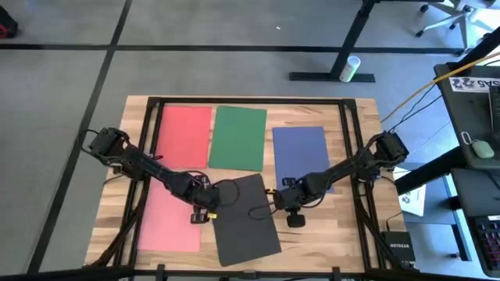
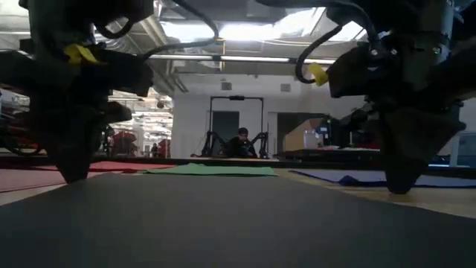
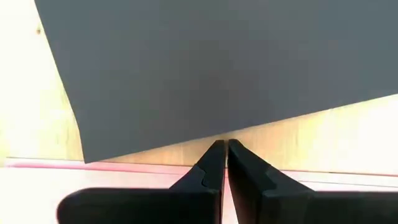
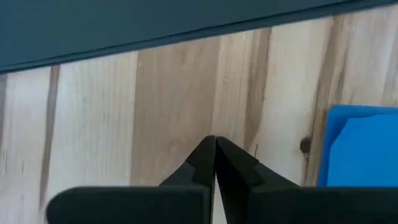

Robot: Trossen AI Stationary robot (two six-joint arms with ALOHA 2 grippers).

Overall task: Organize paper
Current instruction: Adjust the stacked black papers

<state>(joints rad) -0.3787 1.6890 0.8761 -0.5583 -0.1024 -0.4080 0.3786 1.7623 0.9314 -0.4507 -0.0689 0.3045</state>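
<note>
Several sheets of paper lie flat on the wooden table: red (image 1: 185, 134), green (image 1: 238, 138) and blue (image 1: 301, 156) along the far side, pink (image 1: 168, 222) at the near left, and a dark grey sheet (image 1: 246, 218) askew in the near middle. My left gripper (image 1: 209, 213) is shut and points down at the grey sheet's left edge (image 3: 155, 146), between it and the pink sheet (image 3: 124, 180). My right gripper (image 1: 295, 221) is shut and points down over bare wood (image 4: 186, 106), between the grey sheet's right edge (image 4: 155, 34) and the blue sheet (image 4: 360, 143). My left gripper comes from above with shut fingertips (image 3: 214, 152) down at the table, right beside the dark grey sheet's left edge (image 3: 186, 142). I cannot tell whether they touch the sheet or only the wood. My right gripper touches no paper.
Black frame rails (image 1: 351, 156) run along the table's left, right and far sides. Cables (image 1: 234, 191) loop over the table between the arms. A white printed sheet (image 1: 412, 199) lies off the table at the right. A person (image 2: 239, 141) sits far behind.
</note>
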